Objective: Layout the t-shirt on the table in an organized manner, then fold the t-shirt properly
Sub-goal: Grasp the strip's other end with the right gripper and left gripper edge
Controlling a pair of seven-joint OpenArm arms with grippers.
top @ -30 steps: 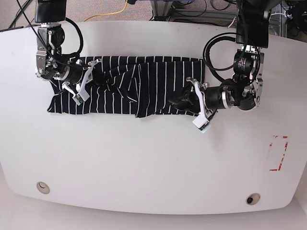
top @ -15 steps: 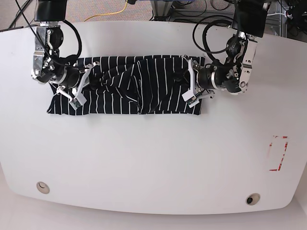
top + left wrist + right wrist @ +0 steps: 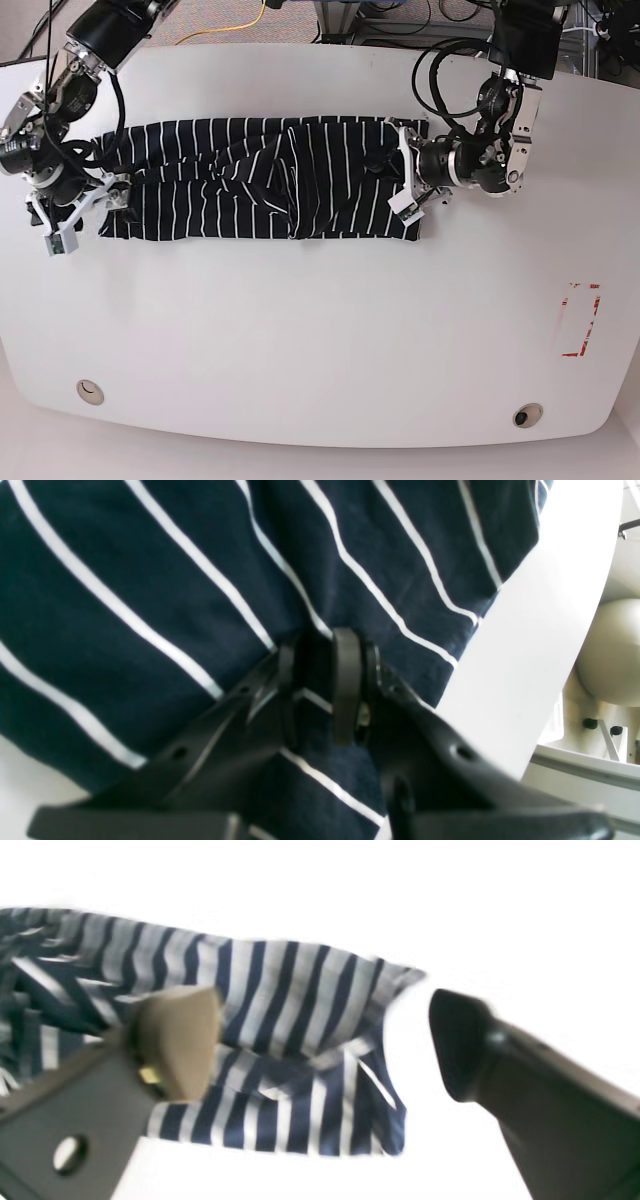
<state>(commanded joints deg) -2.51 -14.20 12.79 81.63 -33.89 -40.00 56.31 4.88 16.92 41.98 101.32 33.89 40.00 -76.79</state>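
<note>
The t-shirt [image 3: 265, 180] is lying as a long band across the far half of the table [image 3: 320, 340]. My left gripper [image 3: 320, 680] is pinching its near-right hem; my right gripper [image 3: 325, 1040], now spread wide, is at the opposite sleeve end.

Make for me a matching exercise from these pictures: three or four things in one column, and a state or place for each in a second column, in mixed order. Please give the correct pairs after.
Things
1. left gripper
2. right gripper
3. t-shirt
4. red outline mark

States or places
A. open, at the shirt's sleeve end
B. on the bare table, far from the shirt
C. shut on striped cloth
D. spread in a long band, bunched in the middle

Pairs: 1-C, 2-A, 3-D, 4-B
</note>
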